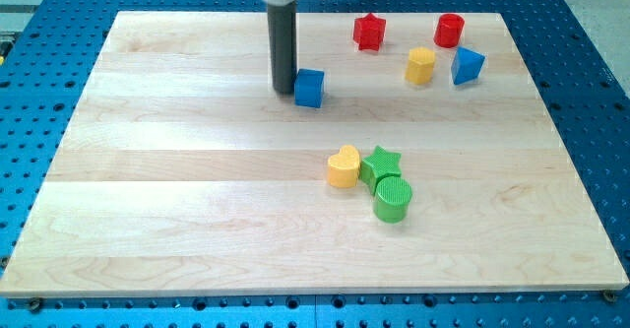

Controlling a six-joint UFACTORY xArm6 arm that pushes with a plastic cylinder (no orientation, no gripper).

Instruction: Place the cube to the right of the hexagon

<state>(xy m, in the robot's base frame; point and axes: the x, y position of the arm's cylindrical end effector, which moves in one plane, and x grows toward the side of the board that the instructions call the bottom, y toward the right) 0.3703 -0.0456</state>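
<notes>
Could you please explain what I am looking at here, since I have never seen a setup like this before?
There is one picture, from a single camera looking down at an angle on a wooden board set on a blue perforated table. The dark upright rod is the end of a robot arm; it has no gripper and holds nothing. It only pushes blocks with my tip, which sits just to the view's left of the blue cube, touching or nearly so. Toward the view's top right lie a red star, a red cylinder, a yellow hexagon and a blue triangular block. Near the middle, a yellow heart, a green star and a green cylinder huddle together.
</notes>
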